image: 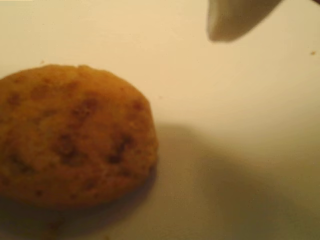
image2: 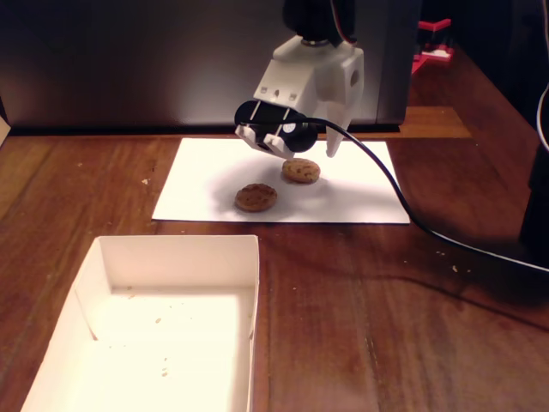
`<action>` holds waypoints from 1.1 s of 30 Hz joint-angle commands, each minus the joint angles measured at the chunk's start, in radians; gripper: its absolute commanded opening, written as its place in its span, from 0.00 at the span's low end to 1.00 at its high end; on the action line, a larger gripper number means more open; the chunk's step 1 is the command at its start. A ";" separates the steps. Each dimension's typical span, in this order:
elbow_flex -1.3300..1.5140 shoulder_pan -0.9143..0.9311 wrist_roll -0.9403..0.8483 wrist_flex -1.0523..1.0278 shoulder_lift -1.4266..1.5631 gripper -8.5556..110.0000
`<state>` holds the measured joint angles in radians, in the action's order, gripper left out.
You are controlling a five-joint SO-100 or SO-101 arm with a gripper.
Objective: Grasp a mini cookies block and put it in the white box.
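Two mini cookies lie on a white paper sheet [image2: 360, 193]. The far cookie [image2: 301, 170] sits just under my white gripper [image2: 303, 152], whose jaws stand open on either side of it and a little above. The near cookie [image2: 256, 197] lies free, to the left in the fixed view. In the wrist view one brown cookie [image: 75, 135] fills the left half, very close and blurred, and a single white fingertip [image: 227, 22] shows at the top right, apart from it. The white box [image2: 171, 257] stands open at the lower left, holding only crumbs.
The wooden table [image2: 386, 309] carries a black cable [image2: 412, 210] that runs from the gripper across the paper to the right edge. A dark panel [image2: 129, 60] stands behind the paper. Red parts [image2: 433, 43] sit at the back right.
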<state>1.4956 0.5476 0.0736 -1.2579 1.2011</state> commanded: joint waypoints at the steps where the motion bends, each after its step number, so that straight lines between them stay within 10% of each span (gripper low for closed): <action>1: -0.109 0.006 0.006 0.015 0.032 0.36; 33: -0.112 -0.034 0.008 0.048 -0.092 0.38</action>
<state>1.4895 0.5093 0.0736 -1.2149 1.0723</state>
